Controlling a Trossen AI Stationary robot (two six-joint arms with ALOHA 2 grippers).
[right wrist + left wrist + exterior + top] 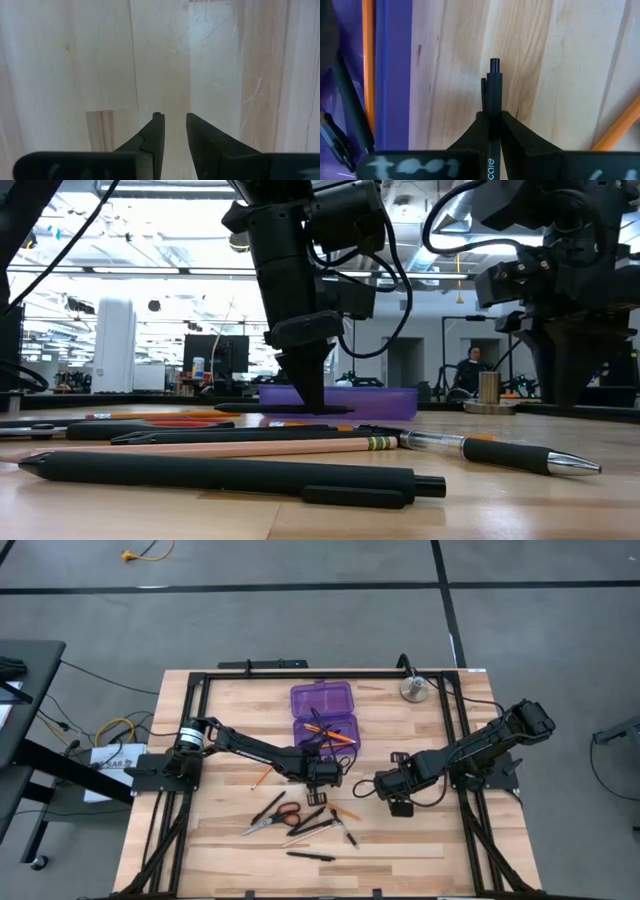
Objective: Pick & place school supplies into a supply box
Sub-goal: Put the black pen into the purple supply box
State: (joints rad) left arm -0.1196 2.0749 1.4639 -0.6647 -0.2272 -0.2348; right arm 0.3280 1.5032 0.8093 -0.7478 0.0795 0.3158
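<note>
The purple supply box point(324, 714) lies open at 12 o'clock of the table point(230, 725), holding orange pencils and pens. At its 6 o'clock edge, the left gripper point(492, 131) pinches a black pen point(494, 90). Scissors point(268, 821) lie toward 7 o'clock. The right gripper point(174, 131), jaws narrowly parted, hovers at 3 o'clock.
</note>
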